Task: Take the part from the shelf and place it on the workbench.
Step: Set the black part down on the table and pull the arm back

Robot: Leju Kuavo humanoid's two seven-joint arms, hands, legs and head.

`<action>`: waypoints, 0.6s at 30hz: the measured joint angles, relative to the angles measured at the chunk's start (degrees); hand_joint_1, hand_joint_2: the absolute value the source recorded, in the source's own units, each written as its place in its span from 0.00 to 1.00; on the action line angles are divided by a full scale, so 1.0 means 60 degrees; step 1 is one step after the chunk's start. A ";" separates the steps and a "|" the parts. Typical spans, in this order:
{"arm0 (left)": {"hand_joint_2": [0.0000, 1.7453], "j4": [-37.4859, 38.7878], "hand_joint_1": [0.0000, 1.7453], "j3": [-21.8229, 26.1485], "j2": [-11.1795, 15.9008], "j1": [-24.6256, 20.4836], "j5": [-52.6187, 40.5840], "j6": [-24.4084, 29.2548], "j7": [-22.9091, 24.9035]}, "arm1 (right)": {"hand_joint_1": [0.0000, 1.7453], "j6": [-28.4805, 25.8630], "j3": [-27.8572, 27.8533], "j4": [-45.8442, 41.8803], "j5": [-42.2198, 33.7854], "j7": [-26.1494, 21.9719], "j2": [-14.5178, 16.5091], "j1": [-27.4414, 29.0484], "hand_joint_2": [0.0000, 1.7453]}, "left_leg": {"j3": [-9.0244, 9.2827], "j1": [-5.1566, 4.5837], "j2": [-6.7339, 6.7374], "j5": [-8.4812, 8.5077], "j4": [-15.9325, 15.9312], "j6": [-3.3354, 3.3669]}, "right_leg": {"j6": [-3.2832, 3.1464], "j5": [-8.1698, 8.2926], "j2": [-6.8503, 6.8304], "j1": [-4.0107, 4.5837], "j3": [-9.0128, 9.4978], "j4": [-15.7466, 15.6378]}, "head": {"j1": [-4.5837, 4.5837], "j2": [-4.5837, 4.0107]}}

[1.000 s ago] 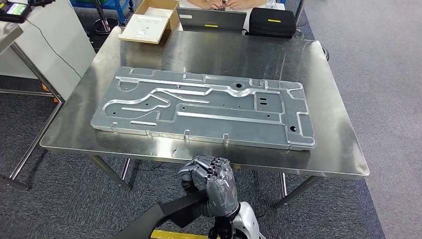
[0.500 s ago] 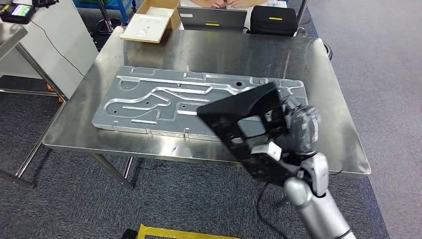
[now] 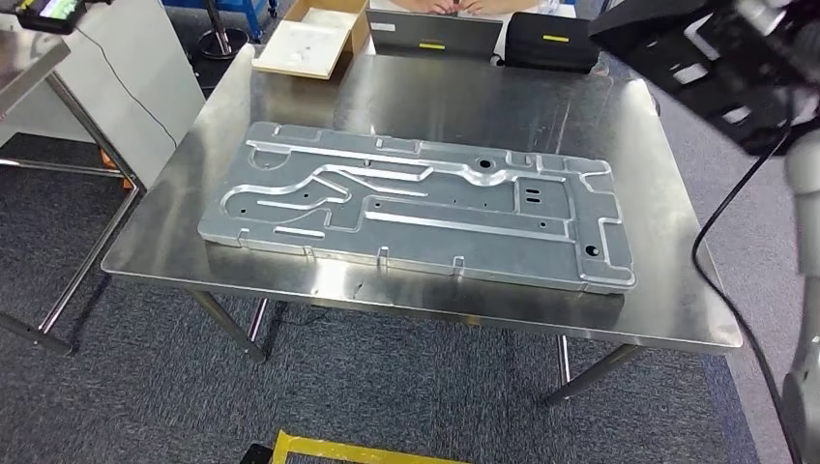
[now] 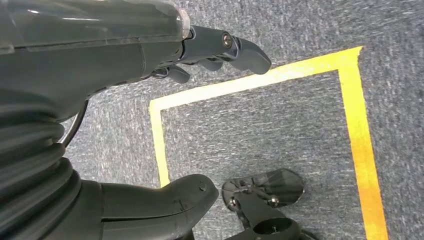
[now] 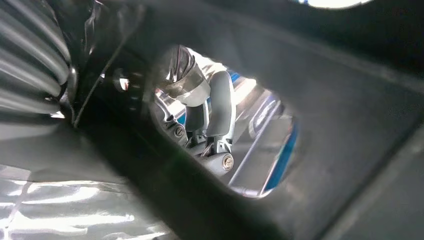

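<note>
The black part (image 3: 696, 58) is up high past the bench's (image 3: 290, 280) far right corner, gripped by the right hand (image 5: 200, 120). The left hand (image 4: 150, 45) hangs empty, fingers loosely apart, over the carpet.

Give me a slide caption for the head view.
Right hand raises a black angular part above a steel workbench bearing a grey machined plate.

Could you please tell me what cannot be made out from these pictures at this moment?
- Black part, head view: cut off by the top edge, so its full shape is unknown.
- Right hand, head view: mostly hidden behind the part and blurred, so its grip is unclear.
- Right wrist view: the dark part sits close to the lens, blocking much of the view.
- Person's hands, head view: cut by the top edge behind the laptop.
</note>
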 joint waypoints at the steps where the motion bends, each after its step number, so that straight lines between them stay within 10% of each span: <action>1: 1.00 0.0000 0.00 -0.0023 -0.0014 -0.0004 -0.0005 -0.0003 0.0005 | 1.00 0.0030 0.0038 0.0295 0.0058 0.0003 -0.0148 -0.0369 1.00 | 0.0012 0.0017 -0.0010 0.0031 -0.0048 0.0055 | 0.0042 -0.0221 0.0041 -0.0015 -0.0158 0.0350 | 0.0001 -0.0001; 5: 1.00 0.0000 0.00 -0.0133 -0.0065 -0.0015 -0.0026 -0.0016 0.0044 | 1.00 0.0096 0.0358 0.1233 0.0512 0.0141 -0.0532 -0.1348 1.00 | 0.0035 0.0018 -0.0025 0.0020 -0.0065 0.0134 | 0.0144 -0.1011 0.0146 -0.0042 -0.1259 0.2470 | 0.0005 0.0002; 10: 1.00 0.0000 0.00 -0.0222 -0.0088 -0.0046 -0.0106 -0.0058 0.0105 | 1.00 0.0735 0.1019 0.2500 0.1560 0.0136 -0.0841 -0.2780 1.00 | 0.0073 -0.0011 -0.0073 -0.0085 -0.0005 0.0029 | 0.0090 0.0411 0.0159 -0.0027 -0.0364 0.0165 | 0.0005 0.0000; 15: 1.00 0.0000 0.00 -0.0335 -0.0108 -0.0110 -0.0107 -0.0212 0.0092 | 1.00 0.0524 0.1906 0.3848 0.2240 -0.0084 -0.0799 -0.3066 1.00 | 0.0024 -0.0010 -0.0050 -0.0220 0.0113 -0.0205 | -0.0156 0.0465 0.0176 0.0006 -0.0177 -0.0279 | -0.0001 0.0001; 18: 1.00 0.0000 0.00 -0.0385 -0.0114 -0.0132 -0.0097 -0.0376 -0.0019 | 1.00 -0.0123 0.2336 0.4548 0.2437 -0.0260 -0.0588 -0.2664 1.00 | -0.0661 -0.0009 0.0015 -0.0961 0.1563 -0.0283 | -0.0295 0.0485 0.0161 -0.0017 -0.0143 -0.0331 | -0.0006 -0.0001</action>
